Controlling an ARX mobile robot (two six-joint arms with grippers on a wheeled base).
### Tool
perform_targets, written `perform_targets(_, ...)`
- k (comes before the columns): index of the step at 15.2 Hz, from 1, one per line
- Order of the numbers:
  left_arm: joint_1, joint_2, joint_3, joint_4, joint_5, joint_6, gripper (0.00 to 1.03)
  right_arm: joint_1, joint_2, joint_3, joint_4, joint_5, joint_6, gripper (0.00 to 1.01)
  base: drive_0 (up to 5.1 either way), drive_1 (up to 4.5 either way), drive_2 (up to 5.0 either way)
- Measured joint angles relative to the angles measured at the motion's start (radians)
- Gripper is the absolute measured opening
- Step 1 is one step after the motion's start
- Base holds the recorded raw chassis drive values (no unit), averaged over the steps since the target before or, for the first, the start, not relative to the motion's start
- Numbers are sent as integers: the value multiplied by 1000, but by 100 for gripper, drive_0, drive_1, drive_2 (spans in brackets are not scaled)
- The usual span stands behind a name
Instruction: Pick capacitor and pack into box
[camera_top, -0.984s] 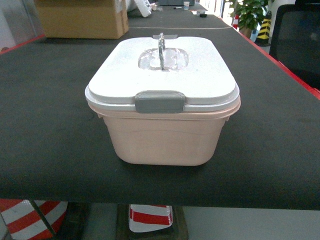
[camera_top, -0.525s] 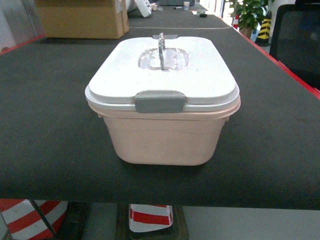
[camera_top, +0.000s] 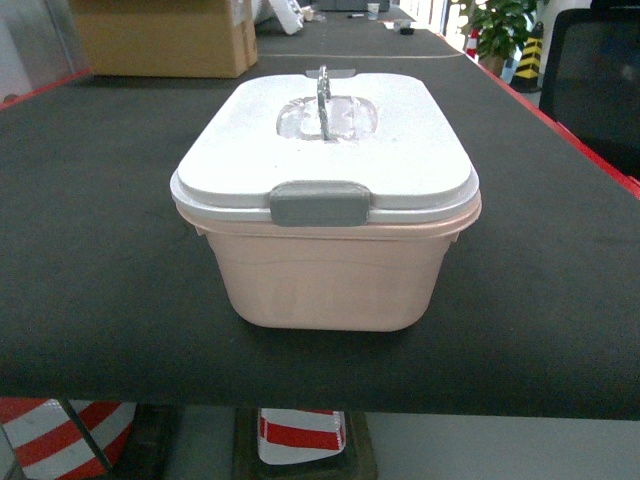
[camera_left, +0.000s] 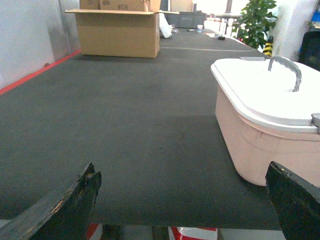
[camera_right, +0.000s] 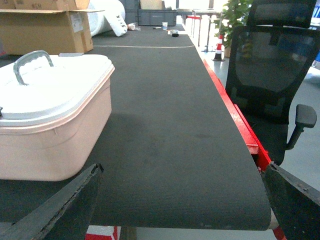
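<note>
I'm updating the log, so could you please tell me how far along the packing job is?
Nothing looks done. The box sits on the table with its lid on and front latch down. No capacitor shows. Left gripper and right gripper are open, empty. Finding, picking and packing remain.

The pale pink box (camera_top: 325, 270) is sitting upright on the counter (camera_top: 90, 250), its white lid (camera_top: 325, 150) latched shut.

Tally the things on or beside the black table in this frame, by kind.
Pink tub with white lid: 1
Cardboard carton: 1
Office chair: 1
Potted plant: 1
Capacitors in view: 0
Total: 4
</note>
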Motion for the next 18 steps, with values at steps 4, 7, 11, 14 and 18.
perform_targets(4, 0, 0, 0, 0, 0, 0, 98, 0, 0, 0, 0, 0, 0, 98, 0, 0, 0)
perform_targets(7, 0, 0, 0, 0, 0, 0, 98, 0, 0, 0, 0, 0, 0, 98, 0, 0, 0)
perform_targets(11, 0, 0, 0, 0, 0, 0, 98, 0, 0, 0, 0, 0, 0, 98, 0, 0, 0)
perform_targets(14, 0, 0, 0, 0, 0, 0, 98, 0, 0, 0, 0, 0, 0, 98, 0, 0, 0)
perform_targets(18, 0, 0, 0, 0, 0, 0, 98, 0, 0, 0, 0, 0, 0, 98, 0, 0, 0)
